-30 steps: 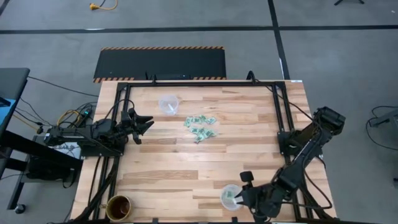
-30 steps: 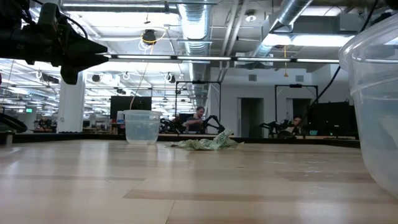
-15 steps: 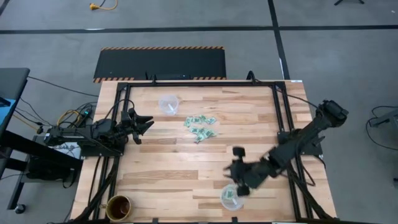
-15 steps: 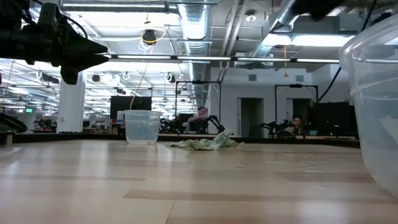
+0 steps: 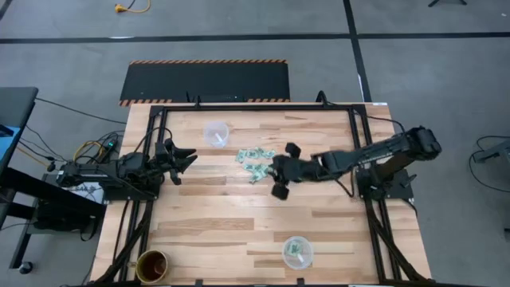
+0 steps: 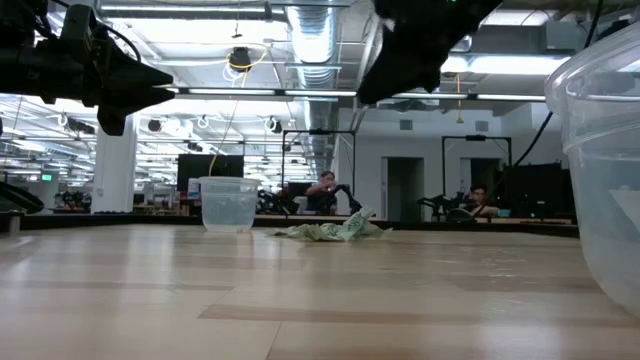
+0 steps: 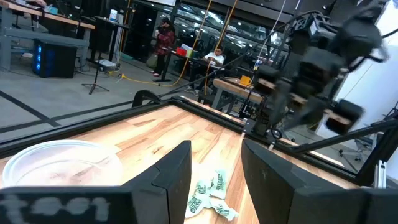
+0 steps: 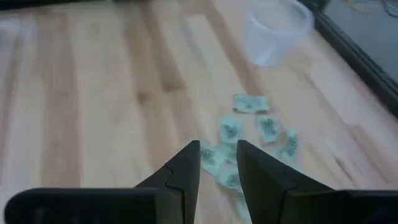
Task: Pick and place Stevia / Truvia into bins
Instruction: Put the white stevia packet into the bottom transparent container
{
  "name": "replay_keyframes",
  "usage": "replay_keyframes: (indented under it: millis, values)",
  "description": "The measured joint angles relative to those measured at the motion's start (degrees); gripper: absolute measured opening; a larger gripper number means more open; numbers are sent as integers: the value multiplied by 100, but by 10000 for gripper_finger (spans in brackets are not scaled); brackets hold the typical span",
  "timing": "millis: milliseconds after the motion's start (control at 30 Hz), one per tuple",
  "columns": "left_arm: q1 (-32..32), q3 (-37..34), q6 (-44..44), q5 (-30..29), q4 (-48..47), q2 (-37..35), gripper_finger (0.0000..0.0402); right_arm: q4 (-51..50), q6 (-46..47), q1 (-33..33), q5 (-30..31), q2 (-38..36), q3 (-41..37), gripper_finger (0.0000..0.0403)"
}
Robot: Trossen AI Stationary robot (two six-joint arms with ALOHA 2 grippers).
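Note:
A loose pile of pale green and white Stevia / Truvia packets (image 5: 255,163) lies flat on the wooden table, right of the far clear bin (image 5: 216,132). The same pile (image 8: 256,135) and far bin (image 8: 273,34) show in the right wrist view. A second clear bin (image 5: 296,252) stands near the front edge with a few packets inside. My right gripper (image 5: 275,169) moves open just right of the pile, above the table, nothing between its fingers (image 8: 186,163). My left gripper (image 5: 185,158) waits open at the table's left side, pointing level toward the pile.
A brown cup (image 5: 151,265) stands at the near left corner. A black frame (image 5: 255,106) runs along the table's far edge and down both sides. Bare wood lies between the pile and the near bin. The near bin's wall (image 6: 605,170) fills the low view's right edge.
My right gripper has swung from the near bin at the front right edge toward the far edge and left, rising slightly and turning, and is still moving as it nears the packet pile. The packets and bins have kept their places.

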Motion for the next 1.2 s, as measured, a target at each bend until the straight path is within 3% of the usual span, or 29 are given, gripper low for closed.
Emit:
replay_keyframes:
  millis: [300, 533, 900, 1200]
  values:
    - [-1, 1, 0, 3, -1, 1, 130, 268, 853, -861, -703, 476, 20, 100]
    - [0, 1, 0, 16, -4, 59, 130, 472, 975, -1131, -1525, 1108, 26, 137]
    - [0, 2, 0, 16, -3, 54, 130, 392, 971, -1168, -1576, 1826, 13, 218]
    - [0, 1, 0, 16, -2, 54, 130, 291, 970, -1171, -1511, 1852, 13, 221]
